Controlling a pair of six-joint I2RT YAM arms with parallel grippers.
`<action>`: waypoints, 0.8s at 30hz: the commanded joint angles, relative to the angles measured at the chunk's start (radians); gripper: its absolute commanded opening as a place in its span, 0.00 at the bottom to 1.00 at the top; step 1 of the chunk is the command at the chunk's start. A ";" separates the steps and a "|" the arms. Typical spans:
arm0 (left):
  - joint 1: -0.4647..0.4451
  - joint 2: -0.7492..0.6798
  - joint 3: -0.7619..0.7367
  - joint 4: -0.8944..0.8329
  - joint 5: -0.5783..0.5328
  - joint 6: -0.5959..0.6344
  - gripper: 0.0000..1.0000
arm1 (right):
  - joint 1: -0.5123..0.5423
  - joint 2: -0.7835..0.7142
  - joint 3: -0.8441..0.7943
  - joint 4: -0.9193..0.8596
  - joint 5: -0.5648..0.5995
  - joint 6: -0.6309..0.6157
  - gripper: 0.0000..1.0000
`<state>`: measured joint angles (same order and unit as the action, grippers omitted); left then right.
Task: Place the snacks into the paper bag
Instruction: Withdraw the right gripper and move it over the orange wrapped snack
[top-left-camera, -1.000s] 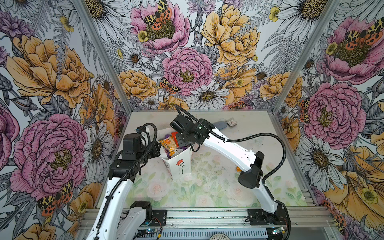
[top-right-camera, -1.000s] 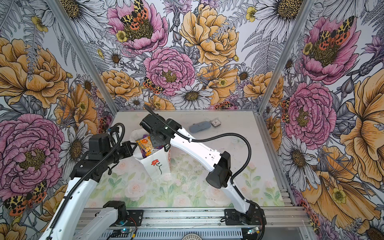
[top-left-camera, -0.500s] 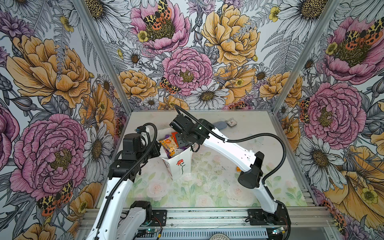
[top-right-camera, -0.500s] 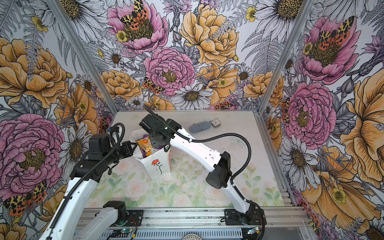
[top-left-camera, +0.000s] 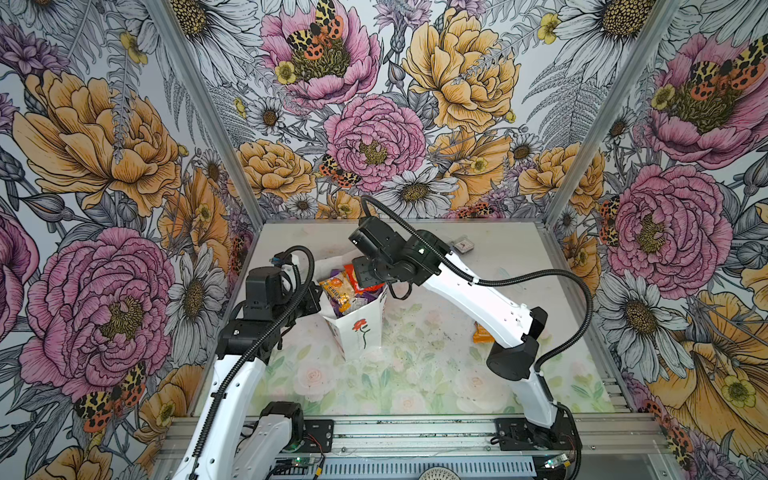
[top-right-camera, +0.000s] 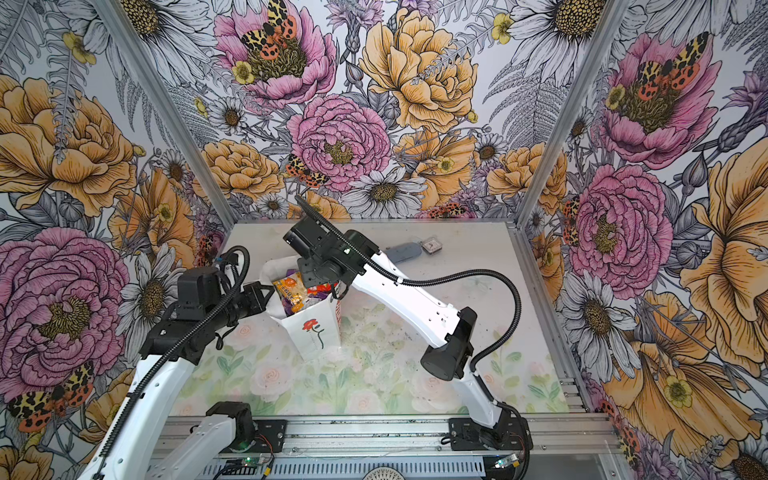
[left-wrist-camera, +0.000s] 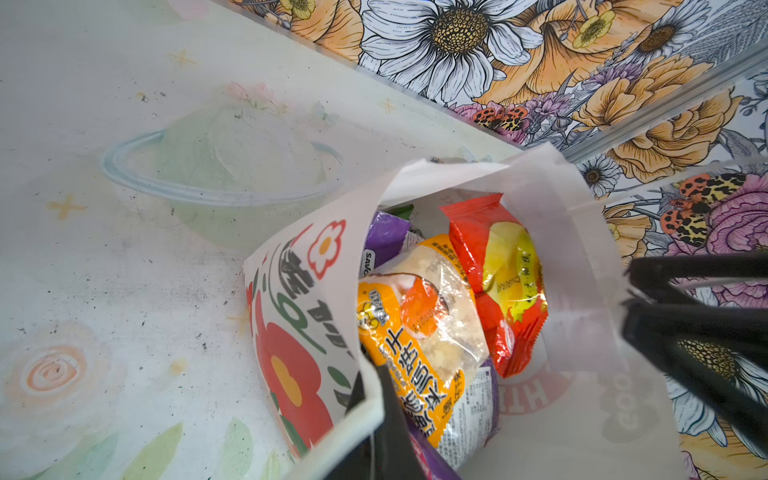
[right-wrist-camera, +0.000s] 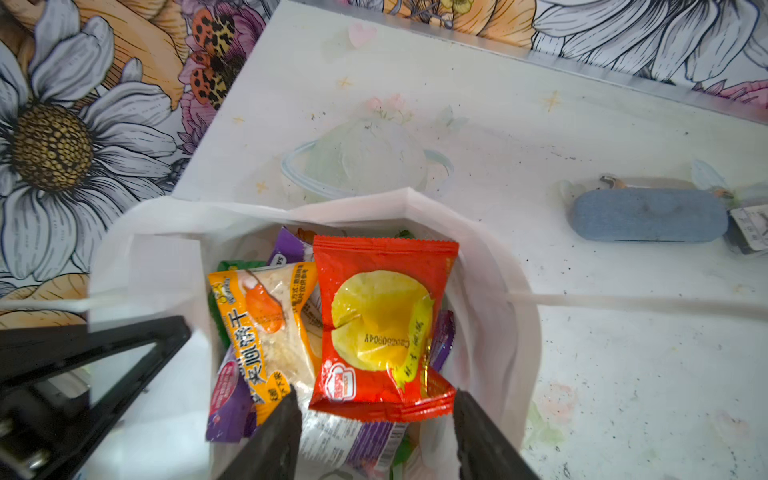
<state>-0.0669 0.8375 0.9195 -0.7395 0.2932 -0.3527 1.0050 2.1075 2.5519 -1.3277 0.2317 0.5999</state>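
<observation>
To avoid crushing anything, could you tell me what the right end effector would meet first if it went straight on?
Probably the red-yellow packet, lying topmost in the paper bag directly ahead of the right end effector, though depth is unclear.

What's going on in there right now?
The left gripper pinches the rim of the paper bag, holding its mouth open. The right gripper hangs over the mouth, jaws open either side of a red-yellow packet lying atop the other snacks. An orange packet lies on the table by the right arm, not yet bagged.
</observation>
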 joint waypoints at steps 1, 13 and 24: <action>0.012 -0.041 0.013 0.101 0.006 0.008 0.04 | 0.007 -0.085 0.026 -0.002 0.015 -0.017 0.61; 0.012 -0.037 0.012 0.101 0.004 0.009 0.04 | 0.018 -0.305 -0.170 0.014 0.142 -0.014 0.62; 0.012 -0.035 0.012 0.101 0.006 0.009 0.04 | -0.077 -0.733 -0.777 0.138 0.244 0.103 0.62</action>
<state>-0.0669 0.8375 0.9195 -0.7395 0.2932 -0.3527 0.9619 1.4441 1.8664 -1.2304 0.4381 0.6430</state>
